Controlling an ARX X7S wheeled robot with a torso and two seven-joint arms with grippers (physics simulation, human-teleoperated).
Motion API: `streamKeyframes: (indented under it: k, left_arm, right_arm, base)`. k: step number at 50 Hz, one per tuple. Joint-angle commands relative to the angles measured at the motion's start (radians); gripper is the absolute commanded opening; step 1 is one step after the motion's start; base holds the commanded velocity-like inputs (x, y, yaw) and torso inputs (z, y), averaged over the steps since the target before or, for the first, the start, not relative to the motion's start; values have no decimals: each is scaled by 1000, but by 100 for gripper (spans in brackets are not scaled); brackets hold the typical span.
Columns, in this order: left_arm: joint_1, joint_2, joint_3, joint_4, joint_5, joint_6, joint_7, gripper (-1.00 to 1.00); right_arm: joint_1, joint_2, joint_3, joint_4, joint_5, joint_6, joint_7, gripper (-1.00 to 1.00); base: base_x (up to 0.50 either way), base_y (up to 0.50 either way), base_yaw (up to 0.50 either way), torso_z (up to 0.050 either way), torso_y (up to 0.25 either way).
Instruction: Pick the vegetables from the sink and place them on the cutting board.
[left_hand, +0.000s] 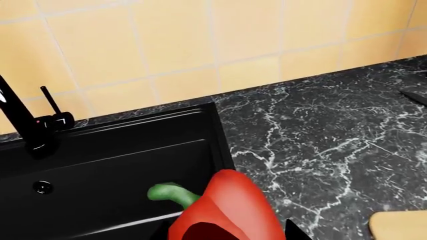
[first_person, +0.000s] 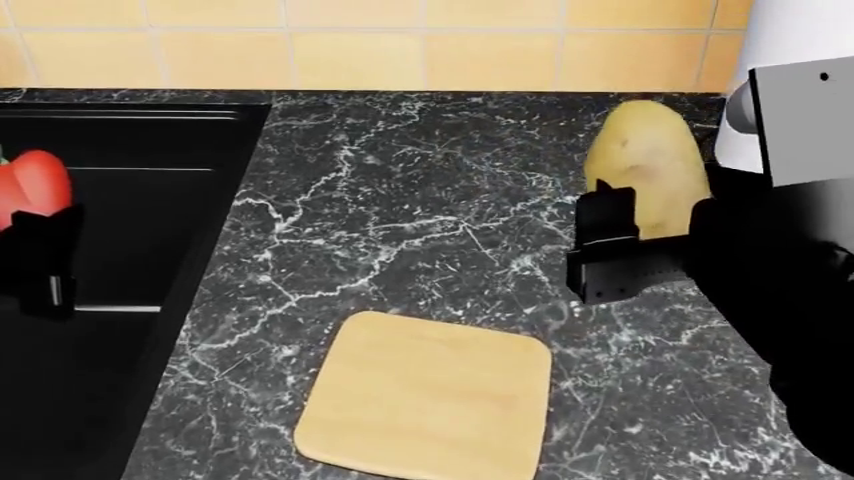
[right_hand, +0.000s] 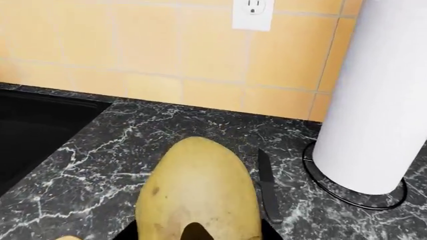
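Both vegetables are off the basin floor, each held in a gripper. Right gripper (first_person: 638, 235) pinches the potato (first_person: 649, 172) upright, clear above the surface (first_person: 427, 210), approx. 1 o'clock from the cutting board (first_person: 424, 395) in head view. Left gripper (first_person: 40, 262) pinches the red bell pepper (first_person: 32, 185) over the sink (first_person: 134, 200), at approx. 10 o'clock from the board; green stem (left_hand: 172, 193) points toward the basin per left wrist view. Board lies flat on the dark marbled surface w/ nothing on it, just right of the sink rim. Paper towel roll (right_hand: 380, 100) stands on its ring base at approx. 2 o'clock of the potato, by the tiled wall; wall outlet (right_hand: 253, 14) above. Black faucet (left_hand: 27, 125) behind the sink.
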Motion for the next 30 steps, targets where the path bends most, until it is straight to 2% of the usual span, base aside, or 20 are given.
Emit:
streamKeyframes:
  k: [1, 3, 8, 19, 21, 30]
  left_arm:
    - [-11, 2, -22, -19, 11, 5, -9, -100]
    - [-21, 9, -27, -10, -4, -9, -23, -100]
    - [-38, 18, -17, -4, -14, -16, -30, -100]
    - [-50, 22, 13, -12, -7, -4, -26, -100]
    - [-41, -6, -14, 5, -38, -21, -23, -100]
    - [-36, 20, 12, 2, -35, -3, -24, -100]
  right_arm:
    - [142, -56, -54, 42, 79, 175, 19, -100]
    - [204, -79, -105, 67, 129, 279, 31, -100]
    - [279, -140, -144, 125, 236, 387, 106, -100]
    - [353, -198, -228, 247, 287, 414, 145, -100]
    - [368, -210, -261, 259, 280, 420, 126, -100]
    - [387, -229, -352, 315, 340, 414, 175, -100]
  base:
    - [0, 0, 0, 0, 0]
    - [0, 0, 0, 0, 0]
    - [0, 0, 0, 0, 0]
    - [0, 0, 0, 0, 1]
    - [0, 0, 0, 0, 0]
    - [0, 0, 0, 0, 0]
